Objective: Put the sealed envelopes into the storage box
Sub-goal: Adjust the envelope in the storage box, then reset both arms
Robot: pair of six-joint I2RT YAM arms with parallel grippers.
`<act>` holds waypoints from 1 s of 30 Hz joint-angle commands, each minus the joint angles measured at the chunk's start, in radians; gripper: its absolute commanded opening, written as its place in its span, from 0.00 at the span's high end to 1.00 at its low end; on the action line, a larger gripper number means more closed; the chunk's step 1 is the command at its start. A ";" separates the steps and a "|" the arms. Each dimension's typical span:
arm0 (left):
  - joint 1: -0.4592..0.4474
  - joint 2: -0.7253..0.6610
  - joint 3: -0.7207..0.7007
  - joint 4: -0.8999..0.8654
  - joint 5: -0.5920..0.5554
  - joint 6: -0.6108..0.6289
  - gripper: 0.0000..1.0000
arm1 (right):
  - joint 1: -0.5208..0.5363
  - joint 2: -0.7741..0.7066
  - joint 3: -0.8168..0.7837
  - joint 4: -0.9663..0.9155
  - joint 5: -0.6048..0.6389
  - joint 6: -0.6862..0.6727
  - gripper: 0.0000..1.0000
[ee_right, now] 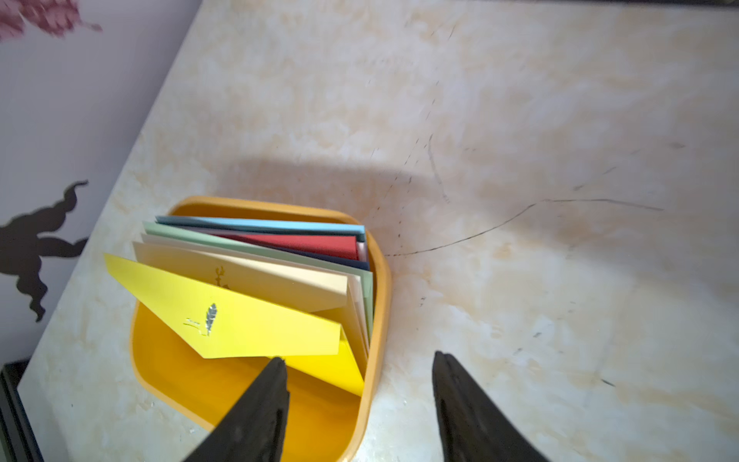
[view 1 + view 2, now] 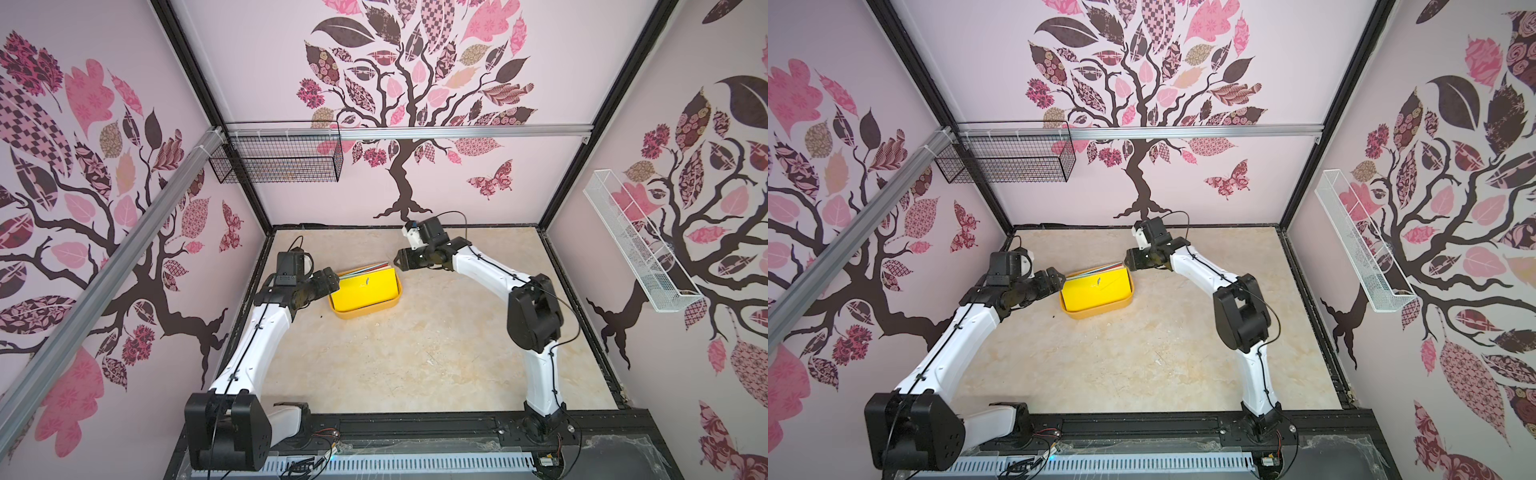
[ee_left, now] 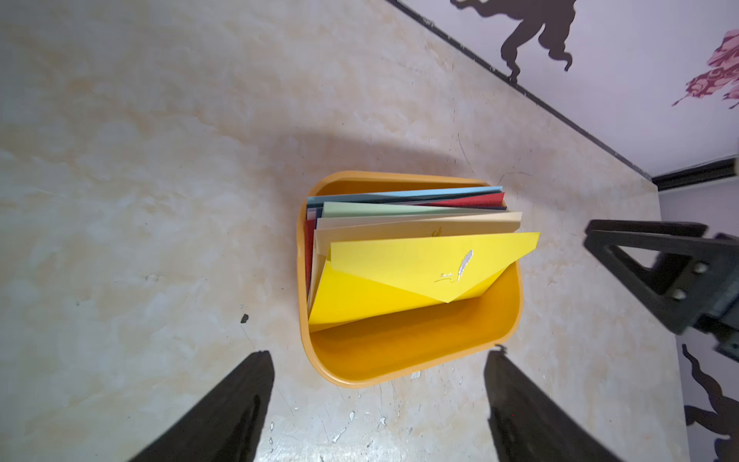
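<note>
The box [image 2: 365,311] sits on the worktop [image 2: 415,357], between the two arms. The envelopes [image 3: 404,216] stand inside it on their long edges, packed against the box wall farthest from the arm bases. Light blue is at the back, then red, navy, pale green, cream and tan. The yellow envelope [image 3: 400,280] is frontmost, leaning on the rest, with its flap and silver feather emblem showing. One of its top corners pokes out past the box's rim. The near part of the box is bare.

The left fingers [image 3: 232,408] hover just beside the box's left end, spread wide with nothing between them. The right fingers [image 1: 256,408] hang at the box's far right corner, parted and gripping nothing. One tip is over the box, close to the yellow envelope's edge. Whether it touches cannot be told.
</note>
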 commanded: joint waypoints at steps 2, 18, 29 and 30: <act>-0.007 -0.120 -0.093 0.143 -0.166 -0.056 0.02 | -0.026 -0.283 -0.199 0.169 0.167 -0.006 0.36; -0.189 -0.194 -0.542 0.822 -0.618 0.335 0.04 | -0.238 -0.941 -1.168 0.630 0.756 -0.091 0.26; -0.069 0.138 -0.644 1.272 -0.546 0.362 0.05 | -0.404 -0.715 -1.370 1.076 0.745 -0.043 0.27; -0.070 0.161 -0.638 1.300 -0.515 0.398 0.05 | -0.420 -0.706 -1.379 1.131 0.709 -0.042 0.27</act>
